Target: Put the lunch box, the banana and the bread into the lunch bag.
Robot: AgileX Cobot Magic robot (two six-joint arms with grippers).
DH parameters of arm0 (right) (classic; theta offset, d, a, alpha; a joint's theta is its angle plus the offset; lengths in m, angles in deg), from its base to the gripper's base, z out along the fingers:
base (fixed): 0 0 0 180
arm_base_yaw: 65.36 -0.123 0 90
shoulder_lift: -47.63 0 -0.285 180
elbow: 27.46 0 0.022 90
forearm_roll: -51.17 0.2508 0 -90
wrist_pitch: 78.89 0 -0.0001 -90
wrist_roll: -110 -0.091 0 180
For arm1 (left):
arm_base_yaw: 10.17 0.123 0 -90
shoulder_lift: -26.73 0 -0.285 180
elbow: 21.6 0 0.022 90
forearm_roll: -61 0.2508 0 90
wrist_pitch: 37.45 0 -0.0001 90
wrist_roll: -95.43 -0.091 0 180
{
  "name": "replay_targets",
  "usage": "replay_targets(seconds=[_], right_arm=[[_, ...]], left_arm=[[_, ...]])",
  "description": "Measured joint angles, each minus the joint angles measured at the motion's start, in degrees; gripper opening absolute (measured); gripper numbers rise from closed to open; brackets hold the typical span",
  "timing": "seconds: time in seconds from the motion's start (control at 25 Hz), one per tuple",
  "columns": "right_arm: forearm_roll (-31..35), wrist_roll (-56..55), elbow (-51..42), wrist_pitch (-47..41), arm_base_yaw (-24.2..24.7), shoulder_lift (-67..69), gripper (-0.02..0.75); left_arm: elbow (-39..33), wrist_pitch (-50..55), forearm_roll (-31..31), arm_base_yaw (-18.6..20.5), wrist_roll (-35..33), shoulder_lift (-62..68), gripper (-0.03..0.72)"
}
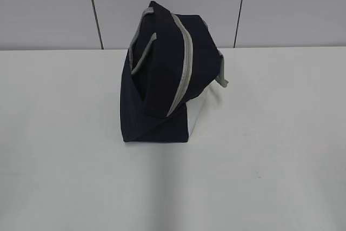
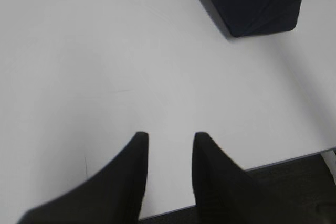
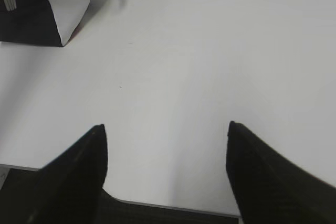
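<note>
The navy lunch bag (image 1: 162, 79) stands in the middle of the white table, with grey handles, a grey zipper strip and a white side panel. Its corner shows in the left wrist view (image 2: 257, 3) and in the right wrist view (image 3: 37, 14). The lunch box, the banana and the bread are not in view. My left gripper (image 2: 170, 137) is open with a narrow gap, empty, over the table's near edge. My right gripper (image 3: 165, 127) is wide open and empty, over the table's near edge. Neither gripper shows in the exterior view.
The white table (image 1: 270, 160) spreads around the bag on all sides. A grey panelled wall (image 1: 54, 9) stands behind it. The table's front edge and dark floor show under both grippers (image 2: 283, 163).
</note>
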Motion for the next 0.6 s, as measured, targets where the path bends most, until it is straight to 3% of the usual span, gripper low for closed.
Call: replay_targets(seconds=[0.6], right_arm=[[-0.04,-0.14,0.00,0.10,0.00,0.00,0.524]], left_arm=[[0.00,0.00,0.00,0.00,0.00,0.00,0.225]])
